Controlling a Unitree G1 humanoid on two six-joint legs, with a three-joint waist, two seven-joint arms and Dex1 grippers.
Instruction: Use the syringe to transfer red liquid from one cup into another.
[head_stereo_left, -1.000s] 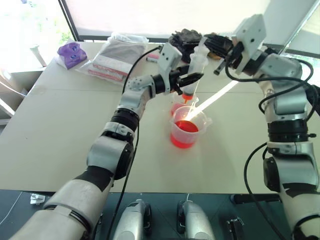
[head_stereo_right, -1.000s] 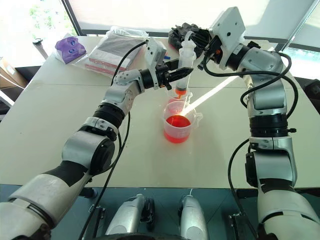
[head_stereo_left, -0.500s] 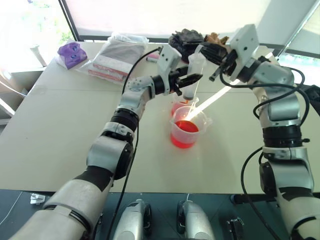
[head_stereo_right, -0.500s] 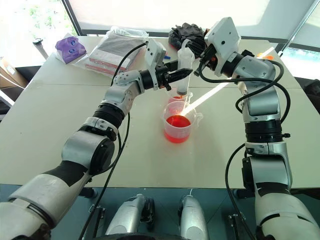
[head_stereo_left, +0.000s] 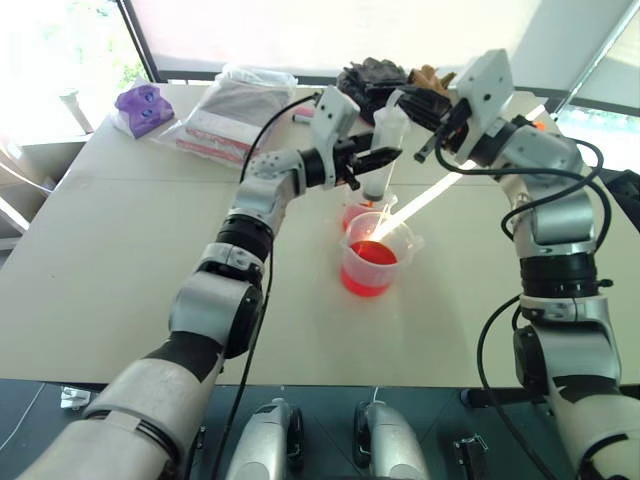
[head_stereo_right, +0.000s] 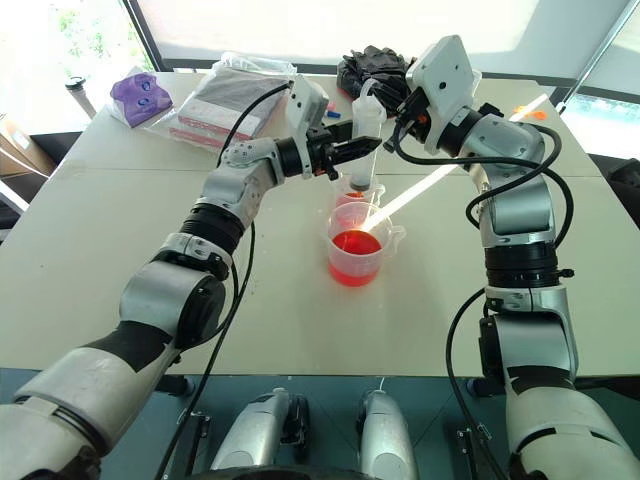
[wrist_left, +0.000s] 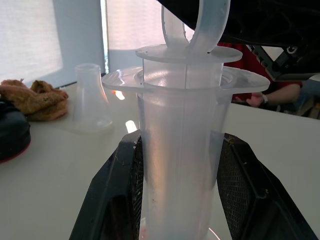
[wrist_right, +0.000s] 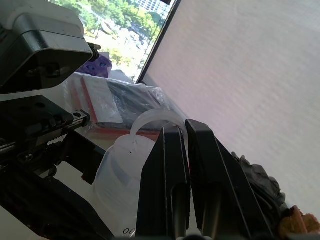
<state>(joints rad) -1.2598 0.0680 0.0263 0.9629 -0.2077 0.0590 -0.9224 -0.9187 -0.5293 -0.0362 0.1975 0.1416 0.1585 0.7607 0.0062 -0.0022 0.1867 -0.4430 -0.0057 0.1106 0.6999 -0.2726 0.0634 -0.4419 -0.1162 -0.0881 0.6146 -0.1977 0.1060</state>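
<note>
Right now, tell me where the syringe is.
In the head views the syringe stands upright near the table's far middle, clamped by the left gripper, its orange-red tip just above the smaller cup behind the handled beaker.

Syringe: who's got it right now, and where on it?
The left gripper clamps the syringe around its clear barrel, upright over the cups. The right gripper, shut, is at the plunger ring on top.
</note>
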